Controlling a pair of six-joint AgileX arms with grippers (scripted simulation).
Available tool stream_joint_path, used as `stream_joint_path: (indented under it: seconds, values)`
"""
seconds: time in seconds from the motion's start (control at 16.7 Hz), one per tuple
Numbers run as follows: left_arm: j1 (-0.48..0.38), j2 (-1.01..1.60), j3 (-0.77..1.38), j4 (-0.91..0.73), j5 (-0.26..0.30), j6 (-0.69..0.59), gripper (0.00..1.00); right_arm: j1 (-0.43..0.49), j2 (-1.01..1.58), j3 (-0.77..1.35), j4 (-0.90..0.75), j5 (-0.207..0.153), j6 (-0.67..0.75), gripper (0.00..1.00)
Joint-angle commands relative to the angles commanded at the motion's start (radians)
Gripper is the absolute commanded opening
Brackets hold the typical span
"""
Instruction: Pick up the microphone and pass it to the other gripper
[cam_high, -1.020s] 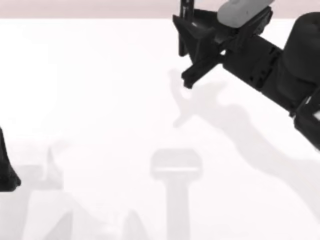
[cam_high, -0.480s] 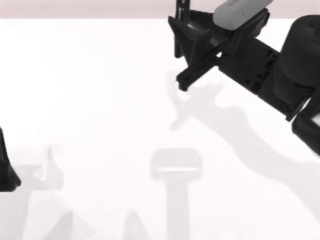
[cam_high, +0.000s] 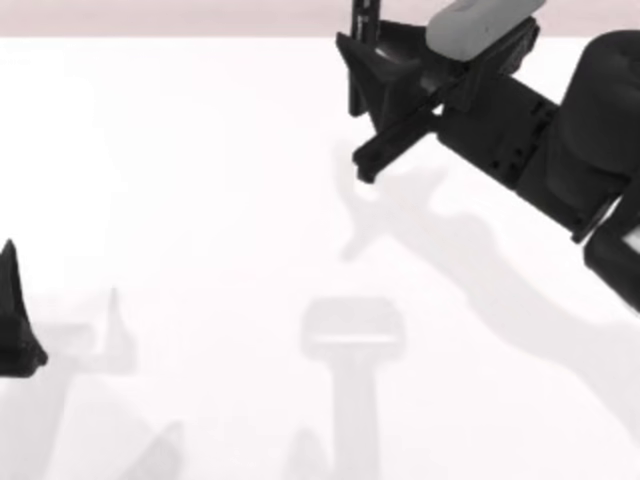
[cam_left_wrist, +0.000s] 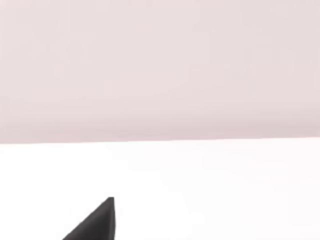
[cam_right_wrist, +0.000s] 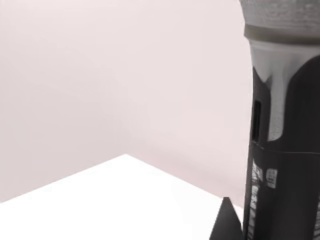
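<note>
Aloft, right gripper clamps slim black microphone, grey mesh head; left gripper grip unclear.

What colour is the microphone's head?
Grey mesh on the microphone, above a black handle; clearest in the right wrist view.

My right arm reaches in from the right, its right gripper raised at the far edge. My left gripper sits at the left edge.
</note>
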Motion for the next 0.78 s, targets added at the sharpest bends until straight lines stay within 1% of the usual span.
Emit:
stream_joint_path:
  seconds: [0.18,0.6,0.78]
  values:
    - [-0.064,0.156,0.113,0.054,0.07,0.01,1.0,0.0,0.0,0.0,0.0,0.0,0.0,0.0]
    - [-0.255,0.705,0.436,0.201,0.28,0.035,1.0,0.0,0.0,0.0,0.0,0.0,0.0,0.0]
    - [-0.327,0.898,0.559,0.26,0.359,0.044,1.0,0.0,0.0,0.0,0.0,0.0,0.0,0.0]
